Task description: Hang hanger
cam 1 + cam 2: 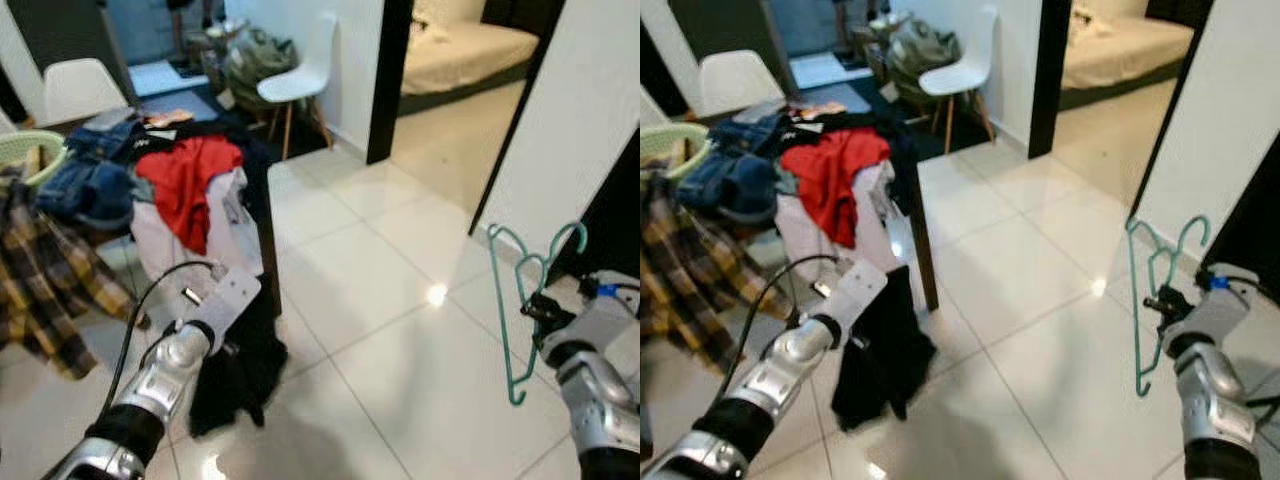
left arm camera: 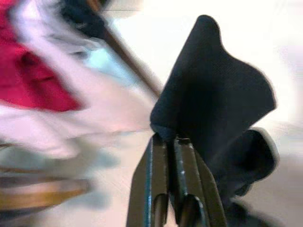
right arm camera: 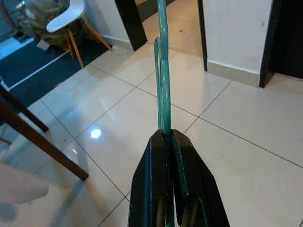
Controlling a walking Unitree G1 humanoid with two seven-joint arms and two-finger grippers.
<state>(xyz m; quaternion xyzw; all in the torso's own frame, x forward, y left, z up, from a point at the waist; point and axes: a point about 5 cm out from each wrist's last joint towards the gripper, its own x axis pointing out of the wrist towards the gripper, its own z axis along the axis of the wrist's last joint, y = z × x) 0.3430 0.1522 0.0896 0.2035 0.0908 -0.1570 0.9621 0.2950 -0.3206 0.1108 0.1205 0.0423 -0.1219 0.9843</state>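
Right tool (image 3: 166, 137) clenched on thin teal plastic hanger (image 1: 520, 300); wrist view: black fingers (image 3: 154, 179) pressed together on hanger wire, edge-on, running up over white tiled floor (image 3: 142, 104). Head views: same hanger face-on, held upright off the floor beside white wall (image 1: 570, 130), hook at top, right arm bent, wrist raised at right edge. Left tool (image 2: 169, 142) clamped on dark navy cloth garment (image 1: 880, 360); wrist view blurred, fold of cloth standing above closed fingers. Head views: garment hanging clear of floor by dark wooden table (image 1: 268, 250) leg, left arm stretched forward and low. Farther: table heaped with red shirt (image 1: 195, 180), blue jeans (image 1: 90, 185), yellow plaid shirt (image 1: 45, 280). Beyond: white moulded chair (image 1: 300, 75), doorway to bed (image 1: 470, 50).
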